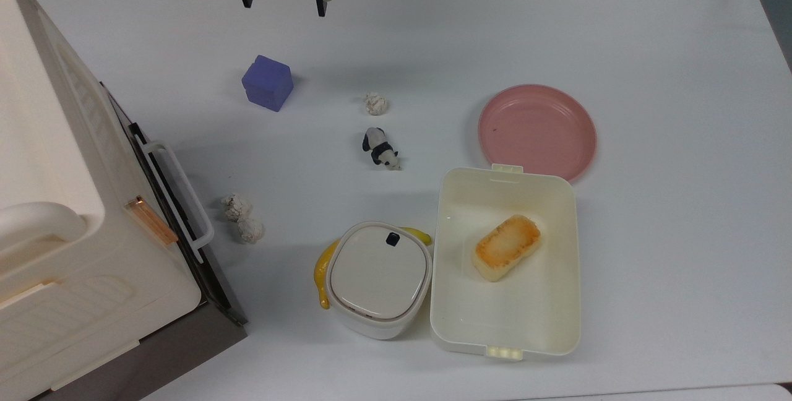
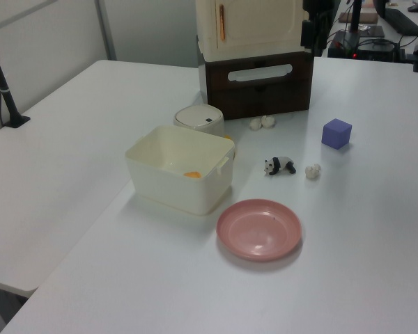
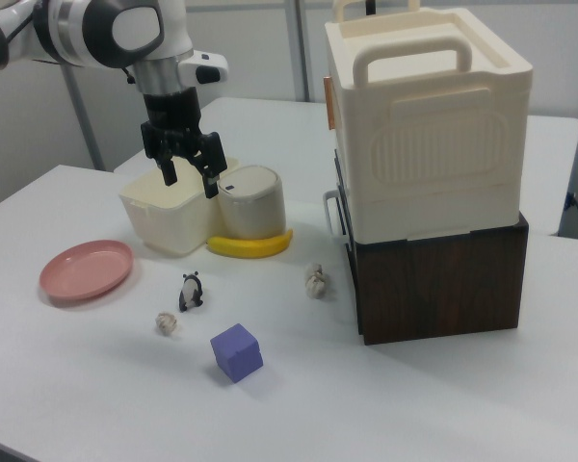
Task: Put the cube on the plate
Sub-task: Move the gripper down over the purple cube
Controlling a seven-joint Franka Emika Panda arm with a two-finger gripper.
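cube: small matte blue-purple block [image 1: 267, 82] sitting on the table, the top view's left, well apart from the round pink plate [image 1: 537, 132].
gripper: black two-finger gripper [image 1: 284, 0] hovering, fingers spread, grasping nothing.
handling: looking light, rigid; flat opposite faces suiting the pinch.

I'm looking at a broad white table [image 1: 649, 265] under even, soft light — its matte top throws only faint shadows. In the left view a second white table [image 2: 49, 160] butts against it on the left view's left, with a black post [image 2: 1, 83] on a black foot standing on it, and pale grey wall panels [image 2: 49, 35] split by a light upright rise behind. In the right view a grey wall [image 3: 260, 48] with a pale vertical post [image 3: 297, 48] closes off the far side — nothing more of the room that I can make out.
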